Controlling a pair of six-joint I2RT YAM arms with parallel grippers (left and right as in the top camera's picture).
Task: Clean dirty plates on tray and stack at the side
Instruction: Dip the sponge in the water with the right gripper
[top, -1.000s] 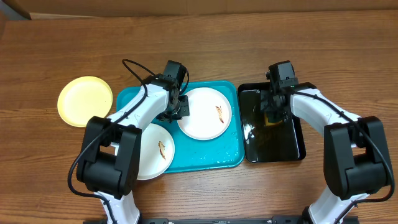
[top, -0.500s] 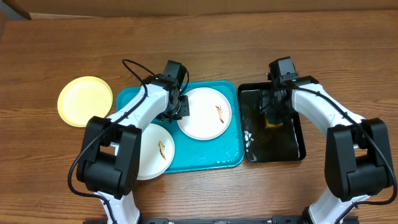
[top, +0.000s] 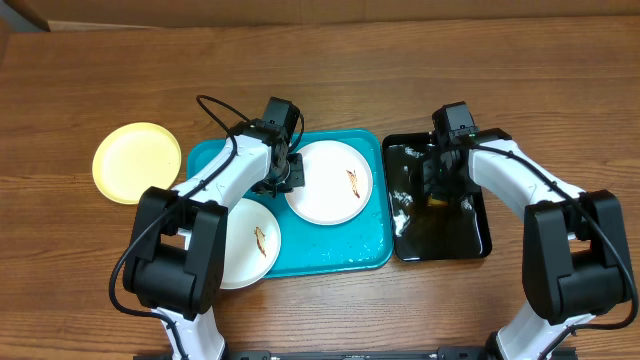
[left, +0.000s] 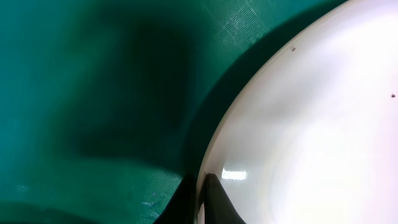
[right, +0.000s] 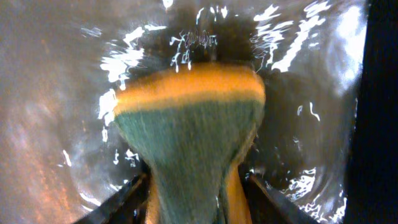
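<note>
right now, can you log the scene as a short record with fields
tray: turquoise, holds two white plates
upper white plate: smeared brown, left claw at its rim
lower white plate: smeared brown, juts past tray's near edge
yellow plate: on the table, left of tray
right claw: half open around sponge over wet black tray

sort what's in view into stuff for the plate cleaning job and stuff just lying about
Job: upper white plate, lower white plate, yellow plate, turquoise tray, sponge, black tray.
Lying about: only what looks like cardboard along the table's far edge.
</note>
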